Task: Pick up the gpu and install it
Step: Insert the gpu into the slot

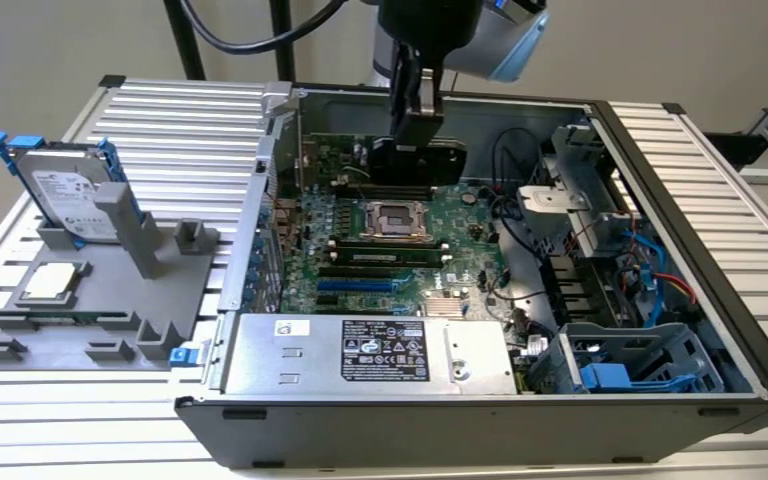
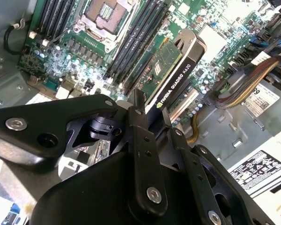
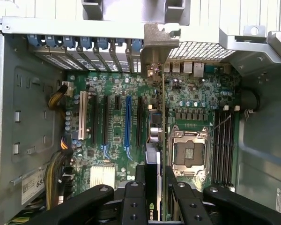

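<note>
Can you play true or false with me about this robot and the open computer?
1. The gripper holds the gpu. True.
2. The gpu is above the motherboard, inside the case. True.
3. The hard drive is inside the case. False: it stands on the grey holder outside, on the exterior view's left.
4. The processor socket has a big fan on it. False: it is bare.
5. The blue slot already has a card in it. False: it is empty.
</note>
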Controlling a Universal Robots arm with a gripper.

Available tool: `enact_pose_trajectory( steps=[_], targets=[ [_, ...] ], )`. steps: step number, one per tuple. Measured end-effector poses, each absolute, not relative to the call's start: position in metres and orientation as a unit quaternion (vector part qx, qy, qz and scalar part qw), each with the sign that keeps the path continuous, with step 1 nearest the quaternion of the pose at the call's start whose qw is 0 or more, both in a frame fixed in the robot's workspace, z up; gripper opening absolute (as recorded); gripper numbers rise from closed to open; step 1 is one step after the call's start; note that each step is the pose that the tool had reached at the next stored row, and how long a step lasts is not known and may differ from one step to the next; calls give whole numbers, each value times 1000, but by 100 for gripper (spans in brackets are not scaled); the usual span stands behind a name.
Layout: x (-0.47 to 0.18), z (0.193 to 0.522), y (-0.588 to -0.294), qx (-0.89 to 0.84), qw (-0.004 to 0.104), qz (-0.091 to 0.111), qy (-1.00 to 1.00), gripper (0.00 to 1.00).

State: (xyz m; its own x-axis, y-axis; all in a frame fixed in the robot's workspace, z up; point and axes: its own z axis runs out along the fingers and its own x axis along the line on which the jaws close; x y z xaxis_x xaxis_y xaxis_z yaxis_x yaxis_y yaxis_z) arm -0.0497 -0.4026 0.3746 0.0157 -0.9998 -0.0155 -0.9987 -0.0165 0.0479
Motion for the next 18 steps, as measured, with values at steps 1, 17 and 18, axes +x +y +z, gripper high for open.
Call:
enact_pose_trajectory(
  steps=[1,17,18],
  targets=[
    [-49,374,-403,713,12,-22,-701,0],
    [-44,370,-403,707,11,-22,-707,0],
    [-44,369,-403,707,11,-22,-707,0]
  ],
)
